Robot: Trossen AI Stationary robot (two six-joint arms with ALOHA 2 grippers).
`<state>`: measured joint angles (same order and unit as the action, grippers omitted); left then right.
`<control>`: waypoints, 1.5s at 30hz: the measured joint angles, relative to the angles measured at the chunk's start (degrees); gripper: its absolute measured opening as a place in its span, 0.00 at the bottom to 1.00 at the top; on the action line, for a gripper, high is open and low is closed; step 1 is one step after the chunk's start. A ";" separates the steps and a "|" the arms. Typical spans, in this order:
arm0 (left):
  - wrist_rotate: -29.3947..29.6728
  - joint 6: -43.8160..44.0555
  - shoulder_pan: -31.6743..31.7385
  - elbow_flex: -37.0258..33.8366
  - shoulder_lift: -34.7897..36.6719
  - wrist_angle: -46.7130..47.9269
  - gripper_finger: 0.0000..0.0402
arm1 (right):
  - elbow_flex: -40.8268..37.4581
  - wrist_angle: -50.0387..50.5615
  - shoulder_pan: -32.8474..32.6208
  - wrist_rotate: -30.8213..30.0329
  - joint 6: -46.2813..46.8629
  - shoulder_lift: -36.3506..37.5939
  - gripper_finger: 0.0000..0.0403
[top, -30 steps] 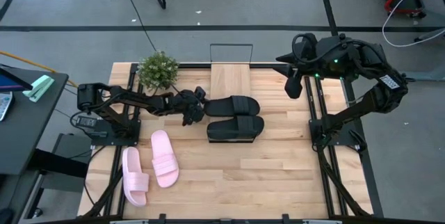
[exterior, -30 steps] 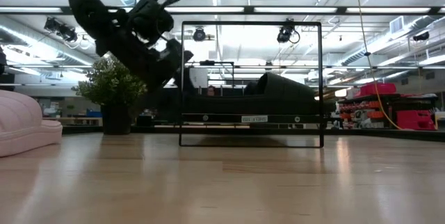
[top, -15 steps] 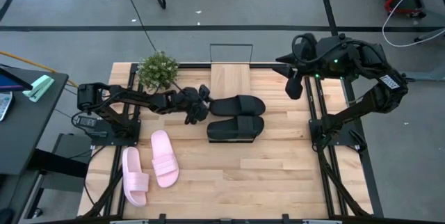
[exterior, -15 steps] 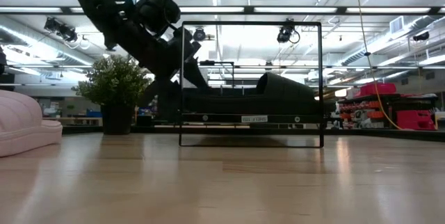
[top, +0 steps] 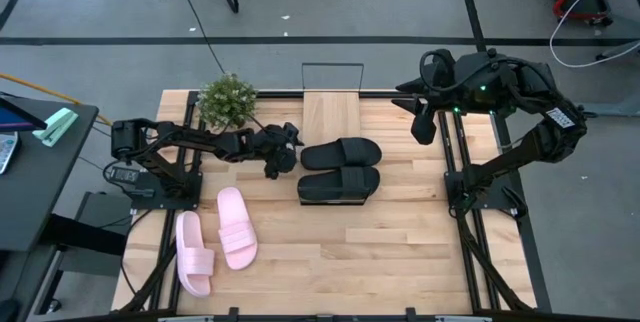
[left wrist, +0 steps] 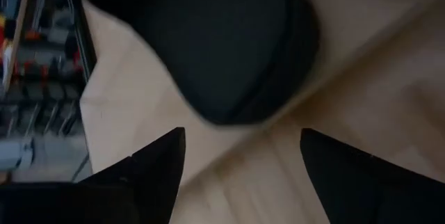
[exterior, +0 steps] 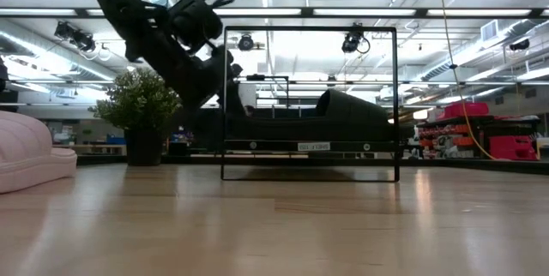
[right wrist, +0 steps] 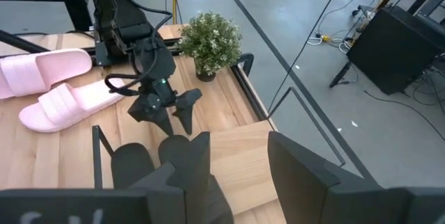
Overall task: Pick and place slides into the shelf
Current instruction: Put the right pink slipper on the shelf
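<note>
Two black slides lie side by side mid-table, soles down, the far one (top: 340, 151) and the near one (top: 338, 183). My left gripper (top: 283, 149) is open just left of the far slide's rounded end (left wrist: 229, 57), and its fingers stand apart from that end. Two pale pink slides (top: 236, 227) (top: 193, 252) rest on the table near the left edge. The shelf board (top: 331, 115) lies at the far edge, with its black wire frame (top: 333, 65) behind it. My right gripper (top: 420, 122) hovers mostly closed beside the shelf's right side, holding nothing.
A potted plant (top: 227, 100) stands at the far left, close behind my left arm. Black rails (top: 455, 162) run along the table's right side. Bare wood (top: 380, 252) stretches across the near half, right of the pink slides.
The far black slide has slid a little toward the table's right edge. My left gripper moved right with it, then drew back slightly to the left, leaving a small gap at the slide's end.
</note>
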<state>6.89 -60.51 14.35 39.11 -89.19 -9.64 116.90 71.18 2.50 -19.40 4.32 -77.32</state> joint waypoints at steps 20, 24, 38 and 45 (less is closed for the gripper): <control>3.99 35.50 -0.26 18.54 16.57 41.76 0.72 | 0.00 2.36 1.80 3.91 -0.90 0.00 0.37; -4.07 45.24 -0.55 27.54 18.23 50.64 0.72 | -0.17 1.44 3.29 11.27 -1.16 0.00 0.37; -29.68 74.27 -7.39 42.14 18.68 56.16 0.72 | -1.97 0.67 4.98 34.42 -7.08 0.27 0.37; -22.79 81.84 -16.95 42.09 16.25 58.60 0.71 | -16.00 -4.24 5.00 39.58 -10.40 1.75 0.37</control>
<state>-15.90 21.33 -2.61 81.20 -72.94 48.95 100.91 66.94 7.50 20.18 -6.08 -75.57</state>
